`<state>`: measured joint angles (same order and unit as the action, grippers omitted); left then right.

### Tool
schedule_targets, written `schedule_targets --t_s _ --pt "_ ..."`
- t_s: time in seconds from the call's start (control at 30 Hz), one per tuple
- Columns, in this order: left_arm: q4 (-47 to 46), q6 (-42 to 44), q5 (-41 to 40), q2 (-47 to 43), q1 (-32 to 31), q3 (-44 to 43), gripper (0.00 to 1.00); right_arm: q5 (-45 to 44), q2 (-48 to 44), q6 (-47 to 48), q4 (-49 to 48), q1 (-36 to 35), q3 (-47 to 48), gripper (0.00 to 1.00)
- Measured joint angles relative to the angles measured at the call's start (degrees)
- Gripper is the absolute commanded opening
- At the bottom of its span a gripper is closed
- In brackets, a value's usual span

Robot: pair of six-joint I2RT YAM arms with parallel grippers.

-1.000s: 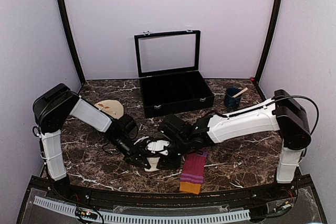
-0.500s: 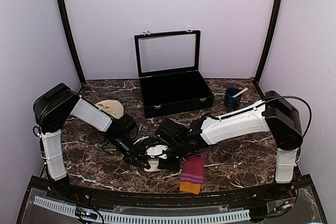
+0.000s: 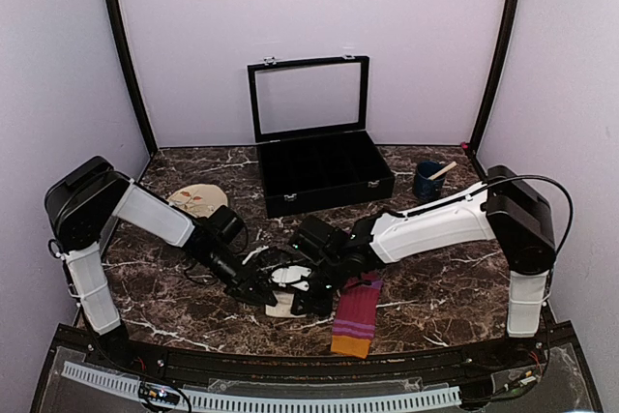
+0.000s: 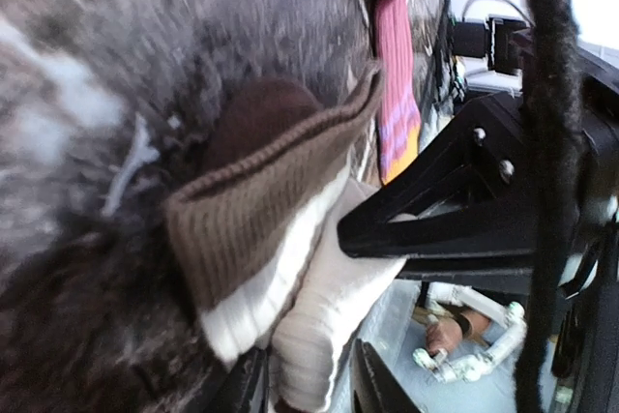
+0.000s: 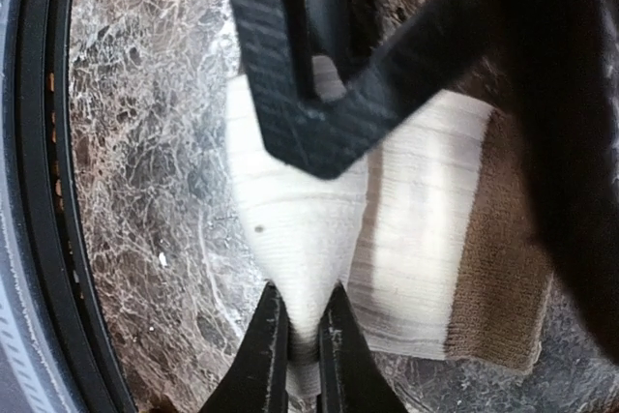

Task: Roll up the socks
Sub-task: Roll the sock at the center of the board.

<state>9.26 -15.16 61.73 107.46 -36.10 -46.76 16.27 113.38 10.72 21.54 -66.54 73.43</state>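
Observation:
The cream sock with a brown band (image 5: 416, 229) lies partly folded on the marble near the front edge (image 3: 280, 307). My right gripper (image 5: 302, 345) is shut on a pinched fold of its cream fabric. My left gripper (image 4: 305, 389) is open around another cream fold (image 4: 319, 336); that fold rests against one finger and stands clear of the other. Both grippers meet over the sock in the top view, the left (image 3: 261, 289) and the right (image 3: 298, 289). The magenta-purple striped sock with an orange cuff (image 3: 354, 318) lies flat just right of them, also showing in the left wrist view (image 4: 395, 55).
A black compartment box (image 3: 324, 176) with its lid raised stands at the back centre. A blue mug with a stick (image 3: 428, 181) sits at the back right. A round beige floral disc (image 3: 198, 200) lies behind the left arm. The table's front rail (image 3: 290, 365) runs close below the socks.
My right gripper has gone from open to shut on the cream sock. My left gripper has gone from shut to open, and the left arm's shoulder has shifted slightly left.

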Motion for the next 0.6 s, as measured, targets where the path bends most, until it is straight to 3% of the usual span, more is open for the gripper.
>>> schedule_targets --t_s 0.23,0.6 --pt "-10.56 -7.41 -7.91 -8.35 0.00 6.84 0.39 7.56 0.20 -3.80 0.02 4.79 -0.83 0.00" --pt "-18.71 -11.30 -18.18 -22.01 0.00 14.21 0.44 18.78 3.26 -7.32 3.08 8.52 1.20 0.00"
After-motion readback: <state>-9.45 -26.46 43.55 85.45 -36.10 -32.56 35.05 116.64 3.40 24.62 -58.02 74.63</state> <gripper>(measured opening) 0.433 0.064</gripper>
